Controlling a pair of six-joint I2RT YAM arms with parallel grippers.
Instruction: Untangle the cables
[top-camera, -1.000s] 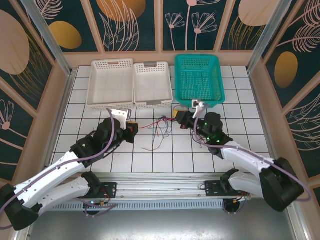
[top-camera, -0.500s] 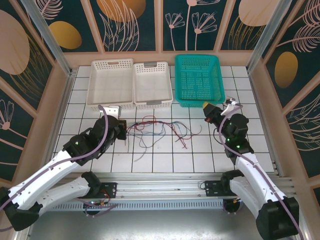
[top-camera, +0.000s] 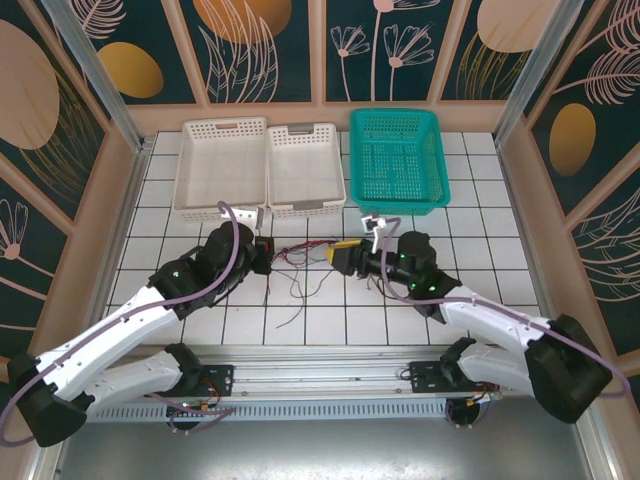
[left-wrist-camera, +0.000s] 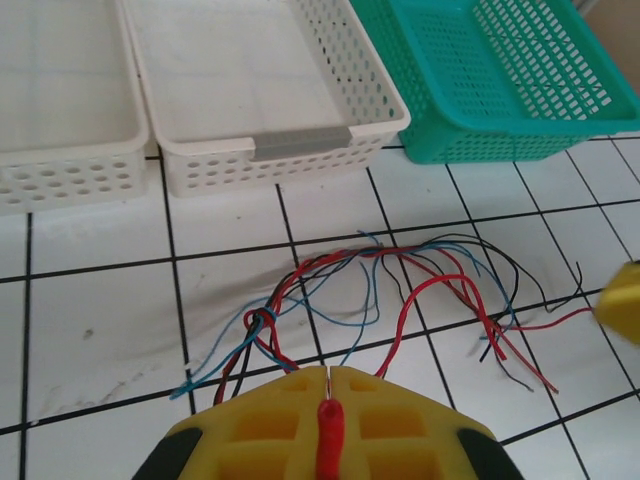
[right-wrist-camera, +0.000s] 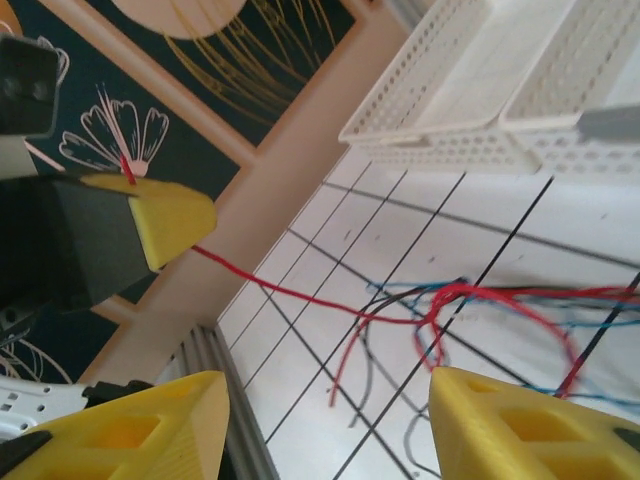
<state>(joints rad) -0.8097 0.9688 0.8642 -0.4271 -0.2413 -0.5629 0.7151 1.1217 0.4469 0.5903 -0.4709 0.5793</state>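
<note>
Cables (top-camera: 305, 252): thin red, blue and black wires in one loose bunch. They lie on the white tiled table (top-camera: 480, 290) between the two grippers, just in front of the white basket (top-camera: 306, 170). The bunch's long axis runs left to right. Strands cross in a knot near the left gripper (left-wrist-camera: 330, 372), then fan out toward the right. The left gripper's fingers are pressed together, pinching a red wire. The right gripper (right-wrist-camera: 325, 385) is spread wide and holds nothing.

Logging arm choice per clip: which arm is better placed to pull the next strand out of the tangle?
Probably right. The right gripper has open jaws beside the cables; the left gripper is shut on a red cable.
</note>
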